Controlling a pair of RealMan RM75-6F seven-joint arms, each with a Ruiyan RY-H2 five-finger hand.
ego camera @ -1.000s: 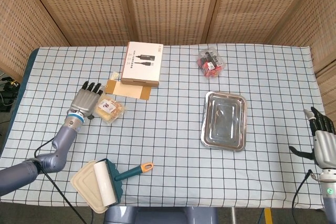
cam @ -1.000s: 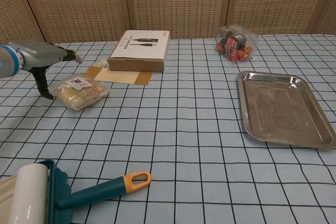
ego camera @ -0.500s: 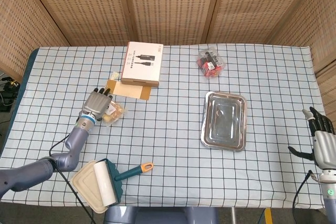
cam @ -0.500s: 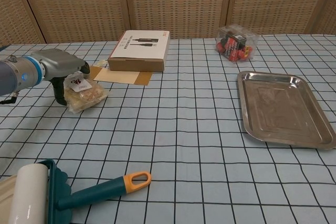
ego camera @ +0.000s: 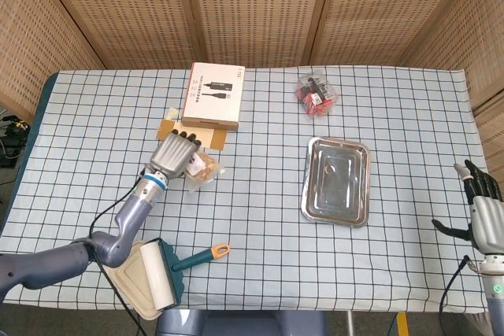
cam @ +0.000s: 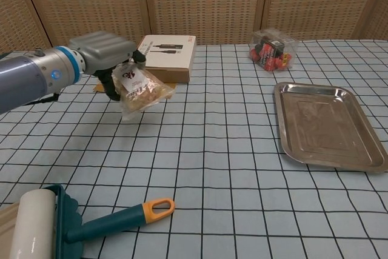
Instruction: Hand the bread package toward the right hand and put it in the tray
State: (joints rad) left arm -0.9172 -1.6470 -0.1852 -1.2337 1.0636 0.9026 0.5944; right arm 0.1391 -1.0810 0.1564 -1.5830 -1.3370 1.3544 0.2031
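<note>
While left hand [cam: 106, 59] grips bread package [cam: 140, 87] (lifted) — tray [ego camera: 336, 180] empty.

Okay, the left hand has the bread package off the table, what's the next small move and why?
Probably carry it further toward the robot's right. The left hand grips the bread package above the cloth near the cardboard box, while the right hand waits open at the right table edge, to the right of the empty tray. That gap must close before any handover.
</note>
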